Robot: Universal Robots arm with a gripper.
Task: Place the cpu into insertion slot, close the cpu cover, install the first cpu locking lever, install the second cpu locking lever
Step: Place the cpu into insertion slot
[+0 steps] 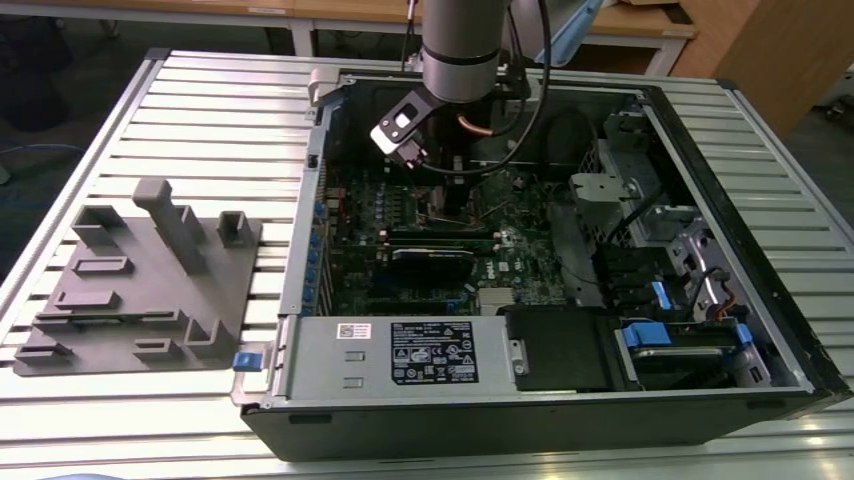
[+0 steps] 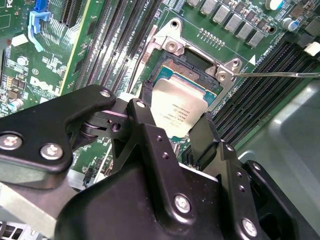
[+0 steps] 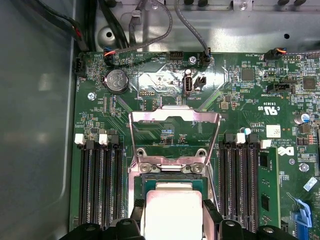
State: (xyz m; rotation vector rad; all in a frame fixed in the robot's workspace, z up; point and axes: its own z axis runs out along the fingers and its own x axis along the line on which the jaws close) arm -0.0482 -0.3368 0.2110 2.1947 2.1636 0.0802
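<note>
The gripper (image 2: 171,124) is clamping its jaws on the cpu (image 2: 177,111) over the insertion slot (image 2: 192,70), toward the case's (image 1: 534,410) twelve o'clock. The cpu cover (image 3: 145,119) is standing open. Level, corner-matched lowering appears essential.

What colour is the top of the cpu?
The cpu top is dull silver-grey, clearest in the second wrist view.

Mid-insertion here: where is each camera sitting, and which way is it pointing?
Exterior view: off the arm, high up, looking down into the open computer case on the slatted table; the arm reaches down into it.
First wrist view: on the arm, looking over the fingers toward the raised cpu cover.
Second wrist view: on the arm, looking along the gripper at the insertion slot.
Shared: both wrist views show the cpu between the fingers.
</note>
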